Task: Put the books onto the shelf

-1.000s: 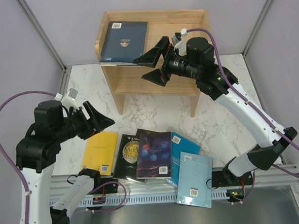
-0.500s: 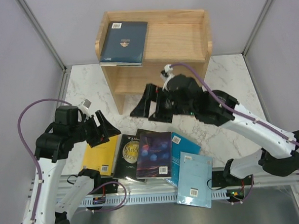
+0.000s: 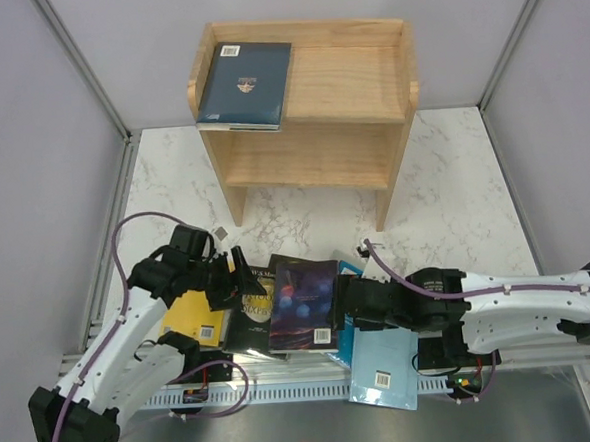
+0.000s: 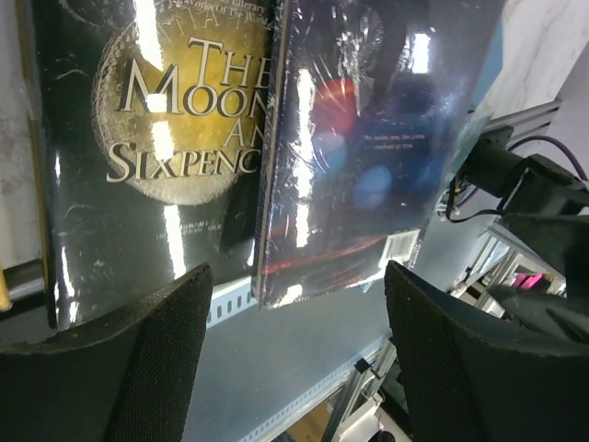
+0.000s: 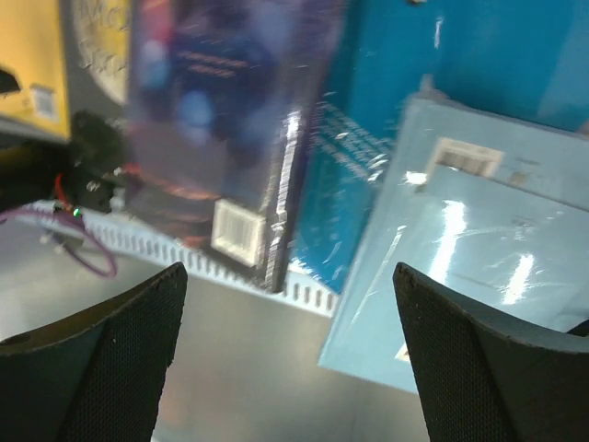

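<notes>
The wooden shelf (image 3: 351,77) stands at the back with a navy book (image 3: 246,82) lying on the left of its top tier. Several books lie in an overlapping row at the table's front: yellow (image 3: 192,305), black with a gold title (image 3: 250,306), dark purple (image 3: 305,306), teal (image 3: 367,282) and light blue (image 3: 384,361). My left gripper (image 3: 239,283) is open and low over the black book (image 4: 156,166) and the purple book (image 4: 368,138). My right gripper (image 3: 346,304) is open beside the purple book (image 5: 221,110), over the teal (image 5: 368,138) and light blue (image 5: 460,239) ones. Neither holds anything.
A slotted aluminium rail (image 3: 285,389) runs along the table's front edge, with the arm bases and purple cables (image 3: 126,241) beside it. Grey walls close in the left, right and back. The light blue book overhangs the rail.
The right arm has come down from the shelf to the front row of books. The left arm has lowered and reached right, over the black book, its jaws a little wider.
</notes>
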